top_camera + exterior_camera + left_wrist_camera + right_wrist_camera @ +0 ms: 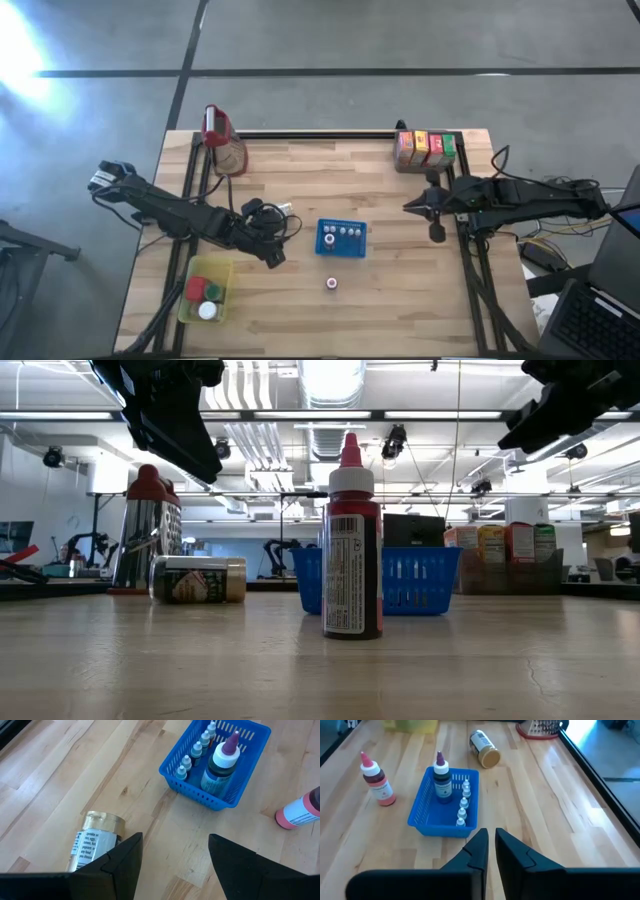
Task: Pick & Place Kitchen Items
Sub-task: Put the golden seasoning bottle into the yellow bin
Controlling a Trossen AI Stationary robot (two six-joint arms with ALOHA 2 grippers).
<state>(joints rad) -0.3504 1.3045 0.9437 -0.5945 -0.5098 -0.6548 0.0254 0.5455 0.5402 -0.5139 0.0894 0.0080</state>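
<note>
Red bottle (pixel 351 540): it stands upright on the table (pixel 400 300), nearest the low camera, alone in front of the blue basket, so you can take it from above.
Blue basket (pixel 341 239): mid-table; it holds a row of tiny white-capped dropper bottles (pixel 463 803) and one taller dark bottle (pixel 441 782) with a purple tip.
Gold-lidded jar (pixel 92 841): it lies on its side just beyond your left gripper and beside the basket, probably your next pick.
Left gripper (pixel 175 855): its fingers are parted about halfway, empty, hovering over the table near the jar.
Right gripper (pixel 490 851): its fingers are almost together, holding nothing, above the table's right side.
Yellow bin (pixel 206 291): near the left corner; it holds red, green and white lids.
Cartons (pixel 426 148): they line up at the far right corner.
Red-topped box grater: far left.
</note>
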